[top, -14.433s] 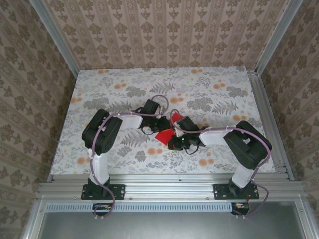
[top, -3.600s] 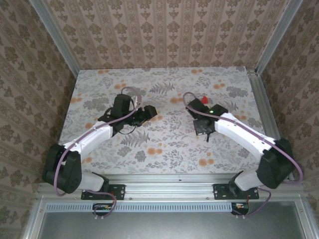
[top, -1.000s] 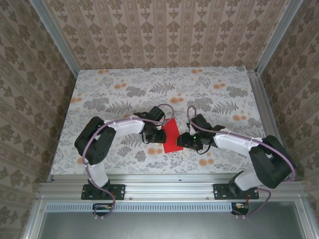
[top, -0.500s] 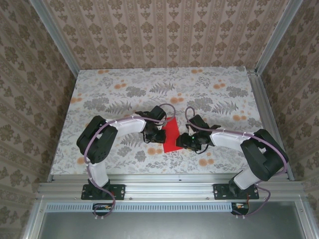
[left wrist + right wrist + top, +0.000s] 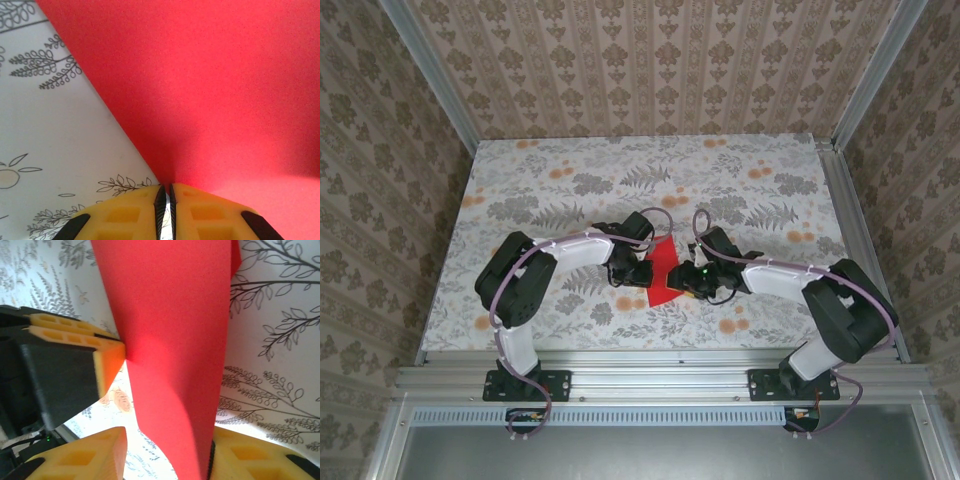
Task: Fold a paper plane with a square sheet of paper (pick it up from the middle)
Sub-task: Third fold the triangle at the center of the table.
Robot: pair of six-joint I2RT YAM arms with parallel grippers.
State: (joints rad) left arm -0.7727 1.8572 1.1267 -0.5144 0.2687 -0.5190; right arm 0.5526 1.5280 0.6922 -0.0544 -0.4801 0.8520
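The left gripper (image 5: 165, 200) is pinched almost closed on one edge of the paper (image 5: 215, 90), with only a sliver between its yellow fingers (image 5: 130, 215). The right gripper (image 5: 167, 452) stands wide. The sheet passes between its fingers and lies against the one on the camera's right, while the other finger is clear of it. The paper stands bowed between the two grippers, over the middle of the near half of the table (image 5: 740, 180). Bare tabletop lies open on both sides and toward the far wall (image 5: 650, 70).
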